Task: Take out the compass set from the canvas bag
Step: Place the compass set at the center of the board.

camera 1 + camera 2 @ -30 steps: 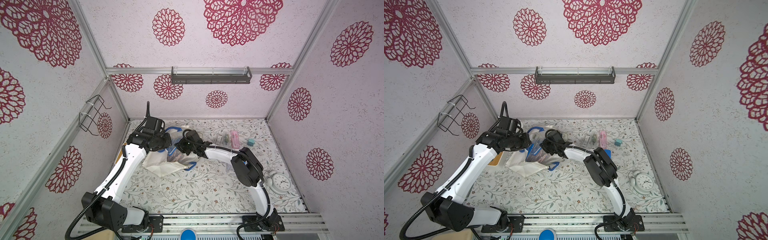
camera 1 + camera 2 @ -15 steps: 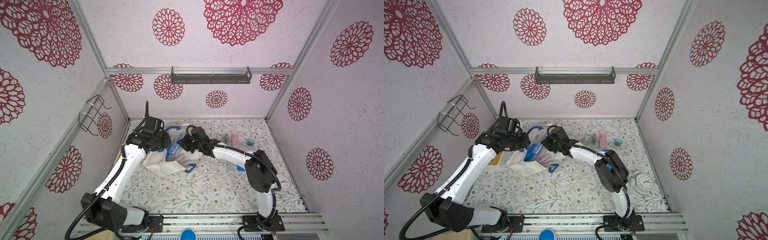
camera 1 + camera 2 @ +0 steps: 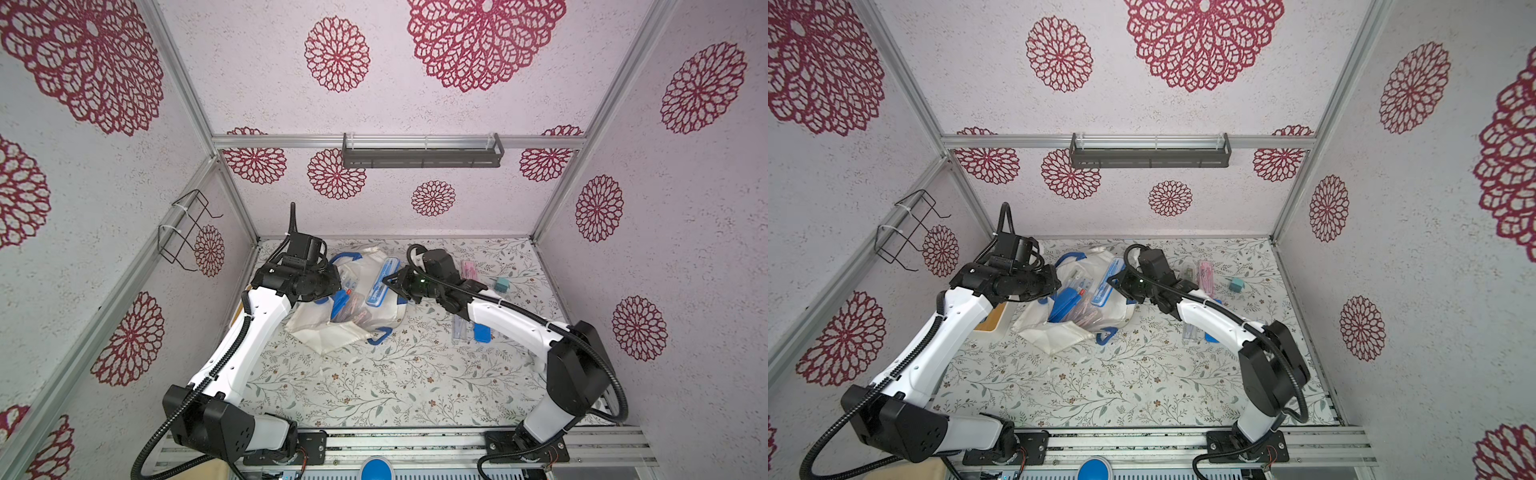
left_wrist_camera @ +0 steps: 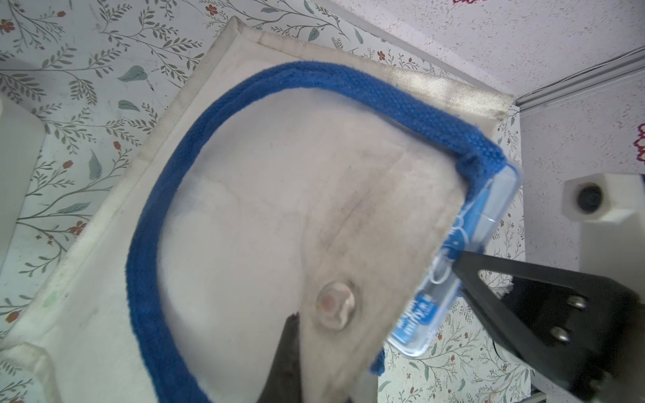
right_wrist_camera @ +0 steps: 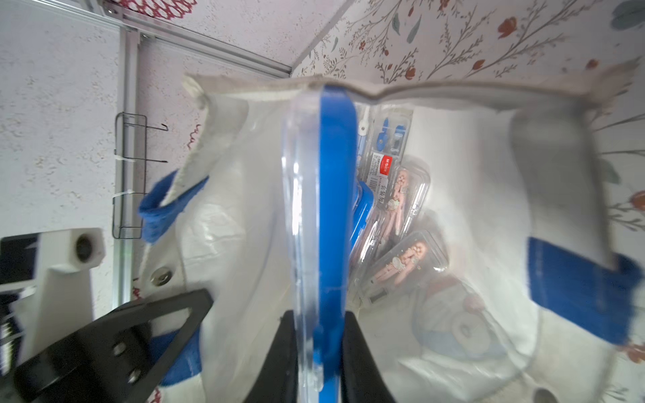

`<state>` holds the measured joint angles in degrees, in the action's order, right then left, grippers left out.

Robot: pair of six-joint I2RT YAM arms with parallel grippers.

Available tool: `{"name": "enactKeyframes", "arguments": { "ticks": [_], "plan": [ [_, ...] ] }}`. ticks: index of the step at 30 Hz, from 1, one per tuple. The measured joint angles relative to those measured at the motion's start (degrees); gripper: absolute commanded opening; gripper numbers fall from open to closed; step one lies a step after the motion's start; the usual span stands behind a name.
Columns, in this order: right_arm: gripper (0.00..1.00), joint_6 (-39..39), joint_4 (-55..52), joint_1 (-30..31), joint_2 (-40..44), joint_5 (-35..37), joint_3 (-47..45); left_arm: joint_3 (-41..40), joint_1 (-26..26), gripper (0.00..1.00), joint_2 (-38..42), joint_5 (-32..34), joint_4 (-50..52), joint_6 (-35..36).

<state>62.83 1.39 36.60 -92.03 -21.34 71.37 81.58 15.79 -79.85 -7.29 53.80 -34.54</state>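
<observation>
- Extraction was nearly done: your right end effector (image 5: 319,319), clamped on the compass set (image 3: 380,282), had raised it from the canvas bag (image 3: 353,328).
- Meanwhile your left end effector (image 3: 332,286) pinched its rim.

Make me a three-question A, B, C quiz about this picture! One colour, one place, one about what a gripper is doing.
1. What colour are the canvas bag's handles?
A red
B green
C blue
2. Where is the little teal box?
A inside the bag
B on the table, apart from the bag
C under the bag
3. The right gripper is:
A shut on the compass set
B open and empty
C shut on the teal box
Answers: C, the straps are bright blue; B, it sits on the table's floral cover; A, it clamps the case's edge.
</observation>
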Motion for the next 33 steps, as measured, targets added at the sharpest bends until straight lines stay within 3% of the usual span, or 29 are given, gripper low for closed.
{"name": "enactKeyframes", "arguments": {
  "ticks": [4,11,17,24,33],
  "plan": [
    [0.09,-3.5,-2.1,-7.6,5.7,-5.2,-2.3,0.0,-0.4,0.00,-0.1,-0.3,0.0,0.5],
    [0.09,-16.8,-16.4,-18.0,10.8,-9.3,-1.9,0.7,-1.5,0.00,-0.5,-1.0,0.4,1.2],
    [0.09,-23.6,-24.9,-19.9,10.5,-9.5,-6.0,0.8,-1.6,0.00,-0.5,-1.1,0.5,1.5],
    [0.09,-24.9,-24.3,-20.0,5.0,-9.3,-13.9,0.8,-1.6,0.00,-0.5,-1.2,0.5,1.5],
    [0.09,-26.1,-21.3,-20.0,-4.0,-8.5,-14.4,0.8,-1.6,0.00,-0.5,-1.5,0.5,1.5]
  ]
}}
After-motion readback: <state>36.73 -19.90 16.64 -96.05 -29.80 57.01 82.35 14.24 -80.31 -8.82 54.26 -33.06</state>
